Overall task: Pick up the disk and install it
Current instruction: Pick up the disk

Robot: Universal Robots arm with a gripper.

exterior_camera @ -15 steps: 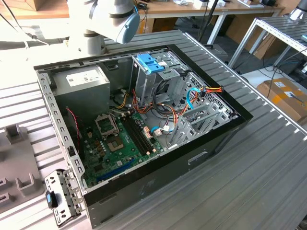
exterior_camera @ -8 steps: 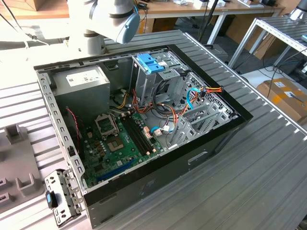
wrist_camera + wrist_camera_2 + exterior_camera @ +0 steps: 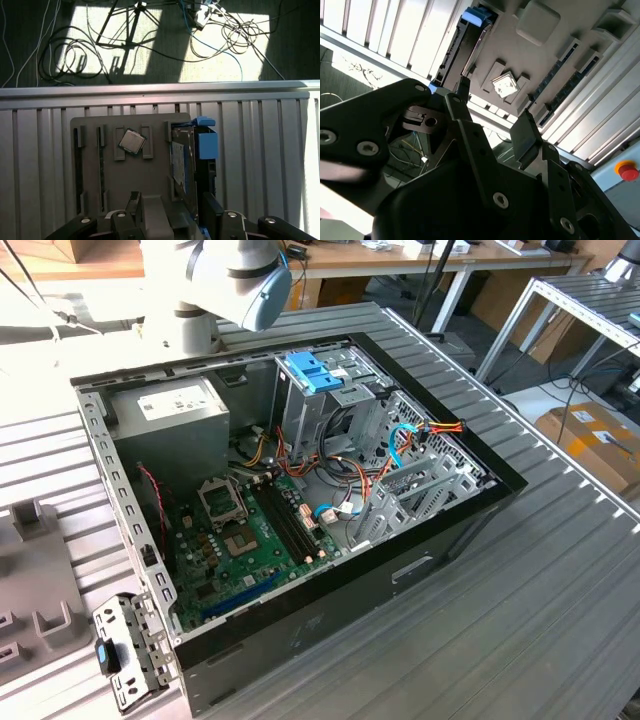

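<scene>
Hovering with gripper spread wide and empty, just short of the hard drive standing on edge in the grey fixture; looks off-centre; could clip a blue rail, tipping or jamming it.

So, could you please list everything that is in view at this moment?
disk: one, dark with blue rails, on edge in the tray
tray: one, grey, on the table
processor chip: one, silver, in the tray
computer case: one, black, open, on the table
power supply: one, grey, in the case
motherboard: one, green, in the case
bracket: one, blue, atop the drive cage
table: one, silver, slatted
gripper: one, black, open, over the tray
</scene>
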